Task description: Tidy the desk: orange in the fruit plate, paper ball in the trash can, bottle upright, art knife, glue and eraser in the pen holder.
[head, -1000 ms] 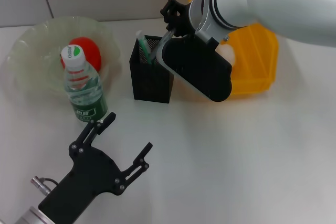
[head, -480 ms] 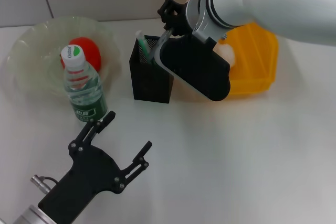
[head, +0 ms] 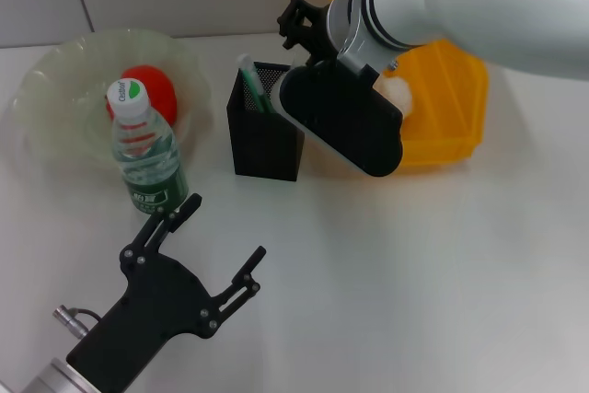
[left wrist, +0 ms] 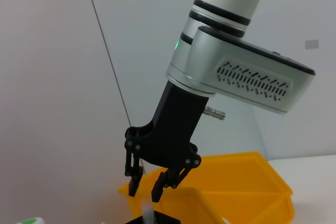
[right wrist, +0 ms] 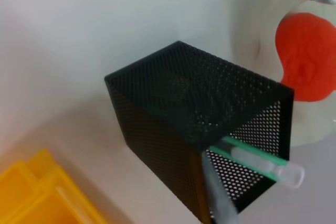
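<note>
The orange (head: 152, 87) lies in the pale-green fruit plate (head: 55, 80). The bottle (head: 145, 158) stands upright in front of the plate. The paper ball (head: 398, 89) lies in the yellow trash can (head: 451, 108). My right gripper (head: 296, 23) hangs just above the black mesh pen holder (head: 262, 140), its fingers apart and empty in the left wrist view (left wrist: 146, 190). A green-and-white stick (right wrist: 257, 163) and a thin grey tool (right wrist: 215, 195) lean inside the holder. The eraser is out of view. My left gripper (head: 224, 229) is open and empty at the front left.
The right arm's black wrist (head: 345, 121) hangs between the pen holder and the trash can. The bottle stands close beyond the left gripper's fingertips. White tabletop (head: 414, 273) spreads to the front right. A wall runs along the back.
The thin grey tool that stuck up between the right gripper's fingers has gone down into the pen holder. The right gripper has opened slightly. The left arm has barely moved.
</note>
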